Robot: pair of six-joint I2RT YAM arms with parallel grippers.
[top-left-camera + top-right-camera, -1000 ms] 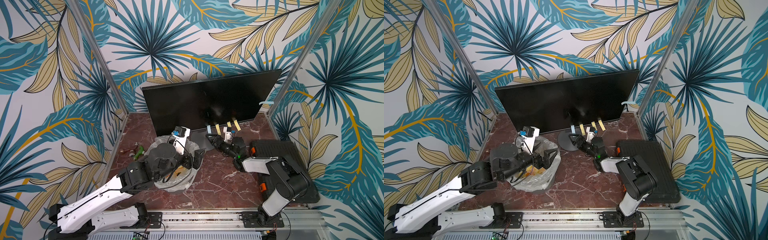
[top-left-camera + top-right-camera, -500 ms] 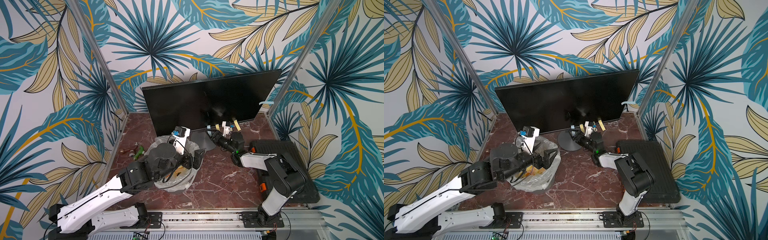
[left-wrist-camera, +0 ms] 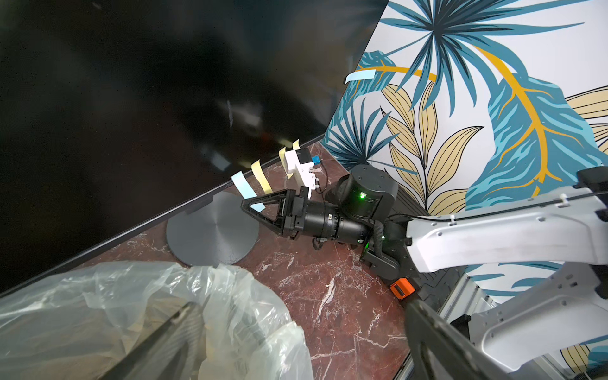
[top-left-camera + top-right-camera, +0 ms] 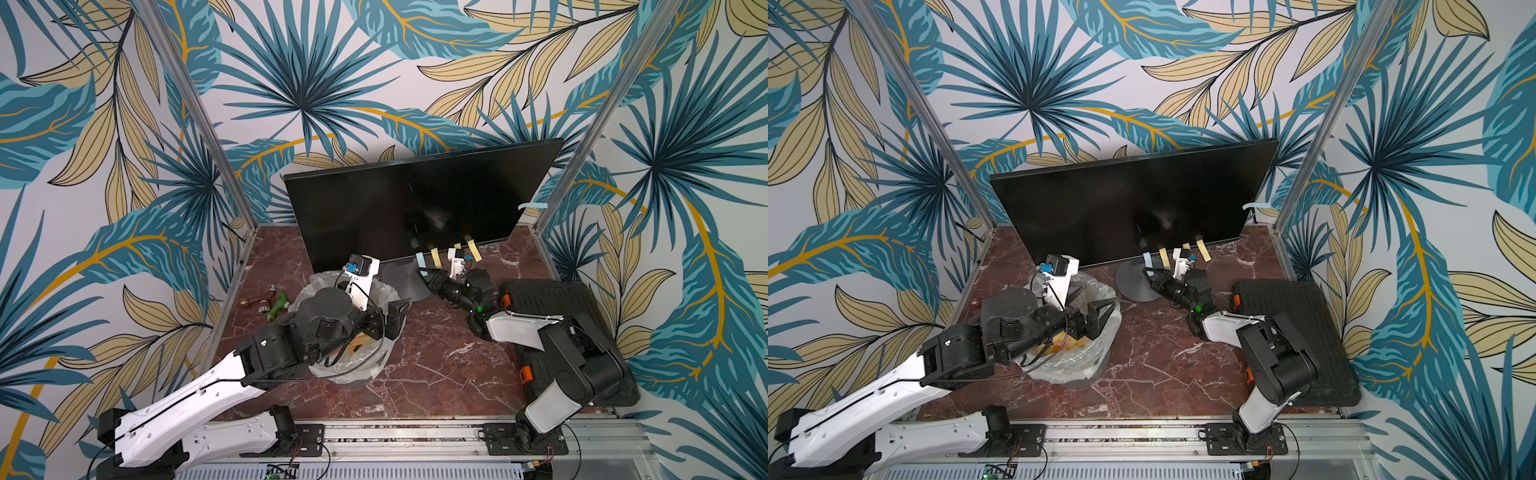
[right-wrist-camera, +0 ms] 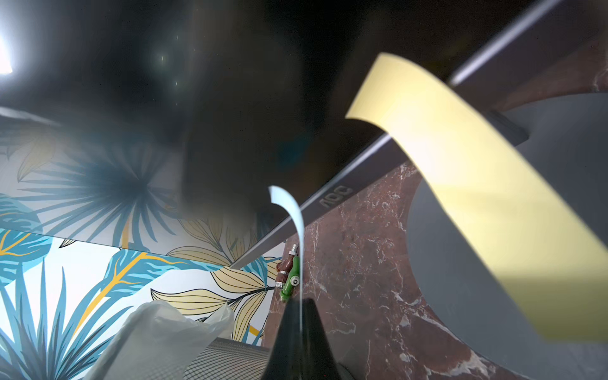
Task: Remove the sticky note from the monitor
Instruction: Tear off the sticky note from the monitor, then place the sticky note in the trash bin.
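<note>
**Inspector:** What is each claw doing?

**Assessor:** The right gripper [image 4: 424,272] is clenching the lower free end of the blue sticky note [image 4: 420,261]. In the right wrist view the strip [image 5: 292,210] is running edge-on straight into the closed jaws. The left gripper [image 4: 1104,318] is hanging released over the lined bin [image 4: 1106,293] and gripping nothing.

**Inspector:** Where is the note sitting?

**Assessor:** It is hanging from the bottom edge of the monitor [image 4: 415,208], just above the disc foot [image 4: 399,280], with its upper end sticking to the frame. Its long axis is running from that edge down and forward to the claw tips. The stuck end is therefore lying ahead of and above the right claw, toward the screen.

**Inspector:** Is anything crowding it?

**Assessor:** A yellow note [image 4: 435,257] is hanging just beside it, apart from the jaws.

**Inspector:** Your finding?

**Assessor:** I am judging that the peel depends on drawing back along that axis, away from the screen. The right arm is the nearer one, and the left is standing well apart.
</note>
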